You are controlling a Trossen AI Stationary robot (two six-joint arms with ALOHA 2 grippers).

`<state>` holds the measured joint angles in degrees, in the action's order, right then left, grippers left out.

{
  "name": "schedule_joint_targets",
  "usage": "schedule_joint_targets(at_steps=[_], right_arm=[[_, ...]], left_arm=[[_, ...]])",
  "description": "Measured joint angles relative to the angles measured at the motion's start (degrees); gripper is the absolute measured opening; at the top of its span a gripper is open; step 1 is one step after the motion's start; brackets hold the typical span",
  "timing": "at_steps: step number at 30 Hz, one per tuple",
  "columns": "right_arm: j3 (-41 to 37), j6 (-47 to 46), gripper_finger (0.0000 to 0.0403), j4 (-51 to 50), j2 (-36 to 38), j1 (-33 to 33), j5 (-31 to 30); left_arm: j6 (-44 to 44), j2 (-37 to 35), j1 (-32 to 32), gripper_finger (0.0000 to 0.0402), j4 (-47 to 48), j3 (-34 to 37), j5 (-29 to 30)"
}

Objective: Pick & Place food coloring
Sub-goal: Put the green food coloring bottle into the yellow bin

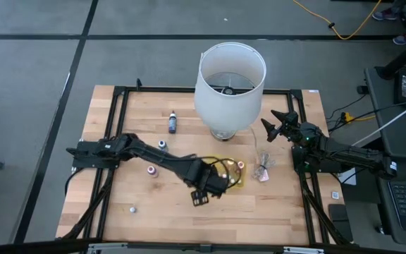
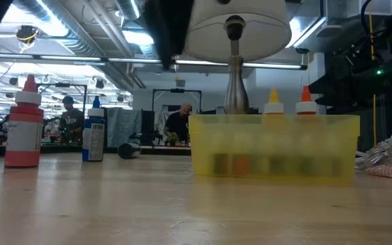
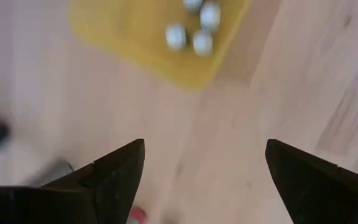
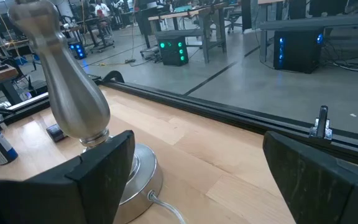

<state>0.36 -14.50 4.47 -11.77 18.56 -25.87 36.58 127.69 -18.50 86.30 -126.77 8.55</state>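
Note:
The food coloring is a set of tiny bottles. Several whitish-topped ones stand in the yellow tray; in the low view a yellow top and an orange top rise above its wall. Others stand loose on the table: a blue bottle, a red-topped one, a pink-topped one, and a small one near the front-left. My left gripper is open over bare wood beside the tray's left side. My right gripper is open beside the lamp base.
A tall lamp with a white shade stands mid-table on a metal base, its cord running off it. The lamp's bundled clear cord lies right of the tray. Bare wood lies along the table's near edge. People show in the room behind.

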Motion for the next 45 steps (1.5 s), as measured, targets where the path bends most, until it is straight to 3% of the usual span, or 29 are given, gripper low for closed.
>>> schedule_joint_targets(at_steps=[12, 19, 45], right_arm=[[0.0, 0.0, 0.0355, 0.0, 0.0, 0.0, 0.0], [0.0, 0.0, 0.0355, 0.0, 0.0, 0.0, 0.0], [0.0, 0.0, 0.0355, 0.0, 0.0, 0.0, 0.0]], left_arm=[[34.0, -13.7, -5.5, 0.0324, -20.2, 30.9, -10.0], [48.9, -19.9, -10.1, 0.0324, -22.1, 41.8, -11.3], [75.4, -36.7, -27.6, 0.0323, -36.0, 68.7, -13.3]])
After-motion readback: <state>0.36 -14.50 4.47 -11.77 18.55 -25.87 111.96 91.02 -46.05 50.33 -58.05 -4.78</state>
